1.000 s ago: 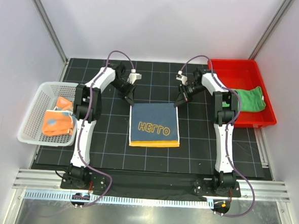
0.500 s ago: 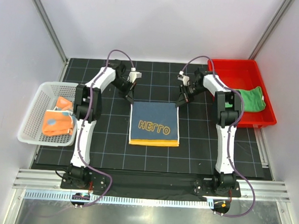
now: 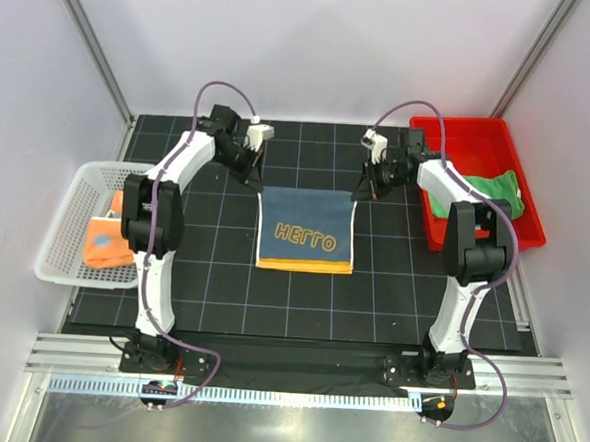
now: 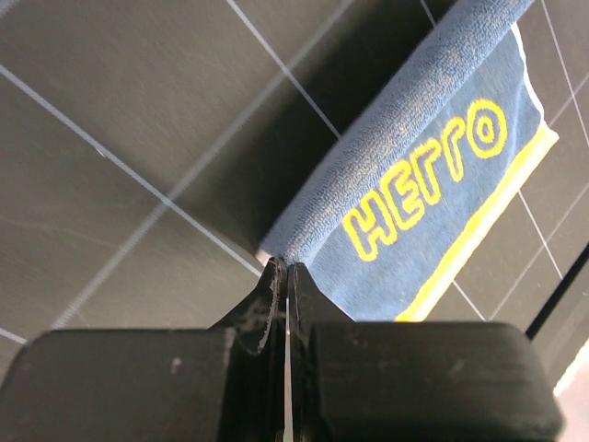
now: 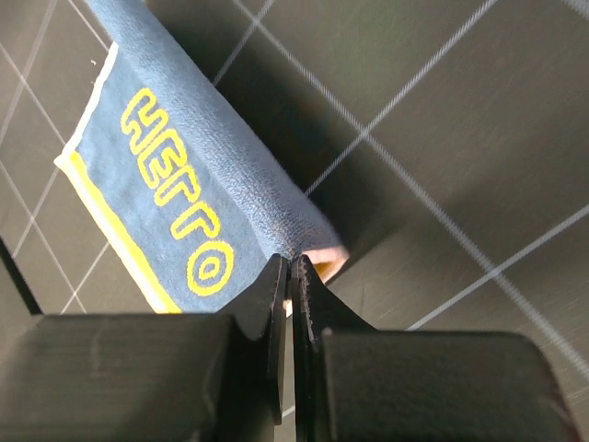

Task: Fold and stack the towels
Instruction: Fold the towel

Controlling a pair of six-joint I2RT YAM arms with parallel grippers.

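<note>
A dark blue towel with yellow letters and a yellow near edge sits mid-table, its far edge raised off the mat. My left gripper is shut on its far left corner, and the left wrist view shows the towel hanging away from the closed left gripper. My right gripper is shut on the far right corner; in the right wrist view the towel leaves the pinched right gripper. A green towel lies in the red bin. An orange-patched towel lies in the white basket.
The red bin stands at the far right of the black gridded mat. The white basket sits at the left edge. White walls with metal posts enclose the back and sides.
Both grippers have closed on the blue towel's far corners and lifted that edge up and away from me. Both arms' elbows have swung outward.
</note>
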